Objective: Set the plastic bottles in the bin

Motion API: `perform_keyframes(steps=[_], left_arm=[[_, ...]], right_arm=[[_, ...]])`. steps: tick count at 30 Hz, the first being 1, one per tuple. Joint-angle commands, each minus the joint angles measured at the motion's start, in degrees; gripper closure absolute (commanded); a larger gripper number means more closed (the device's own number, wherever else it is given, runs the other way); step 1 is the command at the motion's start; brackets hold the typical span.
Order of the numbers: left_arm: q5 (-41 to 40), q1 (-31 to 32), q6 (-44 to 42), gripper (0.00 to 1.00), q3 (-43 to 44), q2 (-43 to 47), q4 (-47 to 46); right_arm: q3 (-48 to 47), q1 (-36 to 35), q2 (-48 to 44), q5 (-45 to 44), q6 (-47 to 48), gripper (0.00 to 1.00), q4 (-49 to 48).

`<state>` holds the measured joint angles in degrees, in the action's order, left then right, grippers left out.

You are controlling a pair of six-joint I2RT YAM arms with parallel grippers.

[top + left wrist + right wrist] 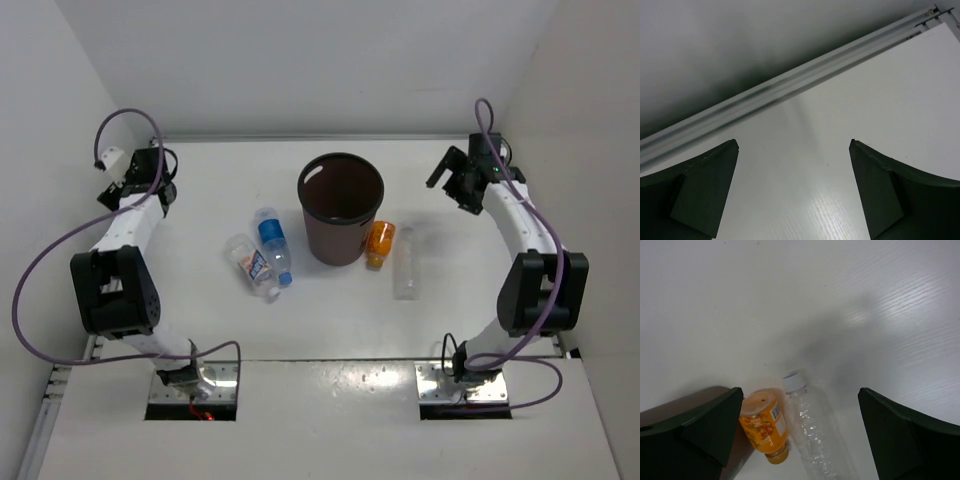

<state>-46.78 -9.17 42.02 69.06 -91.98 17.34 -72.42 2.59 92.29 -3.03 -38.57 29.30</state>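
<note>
The dark brown bin [341, 207] stands upright mid-table. The orange bottle [379, 244] lies against its right side, and the plain clear bottle [405, 263] lies just right of that. The blue-label bottle [272, 246] and the red-white-label bottle [252, 266] lie together left of the bin. My left gripper [160, 166] is open and empty at the far left, over bare table [794, 145]. My right gripper [455, 185] is open and empty at the far right, over bare table behind and to the right of the orange bottle [763, 430] and the clear bottle [815, 432].
White walls enclose the table on the left, back and right. A metal rail [790, 90] runs along the wall base by my left gripper. A brown edge of the bin [670, 412] shows at the lower left of the right wrist view.
</note>
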Motion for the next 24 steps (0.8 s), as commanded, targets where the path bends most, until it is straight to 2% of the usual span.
perform_keyframes(steps=[1,4,7,9,13,17,24], left_arm=[[8.6,-2.2,-5.1,0.00,-2.4,4.8,-2.7],[13.7,-3.6,-8.3,0.00,-4.4,6.3,-5.7],[19.2,-4.2,-11.1,0.00,-5.8,6.8,-8.4],[22.3,-4.7,-8.4,0.00,-5.8,6.8,-8.4],[27.9,-5.3,-4.1,0.00,-7.5,5.6,-10.3],[26.8,-5.3,-2.7,0.00,-9.4,5.6,-11.4],[23.7,-5.3,-7.5,0.00,-15.9,9.5,-12.6]], right_arm=[[-7.1,0.8,0.3,-4.7,-4.0,0.00,5.0],[-11.7,1.5,3.1,-3.1,-3.0,0.00,9.3],[-12.4,2.0,3.7,4.1,1.1,0.00,9.4],[-10.9,2.0,4.3,12.2,3.7,0.00,8.3],[-10.7,2.0,9.0,18.1,5.5,0.00,12.8],[-4.4,0.9,9.6,19.8,3.9,0.00,11.7],[0.8,-0.2,11.4,19.6,2.6,0.03,10.8]])
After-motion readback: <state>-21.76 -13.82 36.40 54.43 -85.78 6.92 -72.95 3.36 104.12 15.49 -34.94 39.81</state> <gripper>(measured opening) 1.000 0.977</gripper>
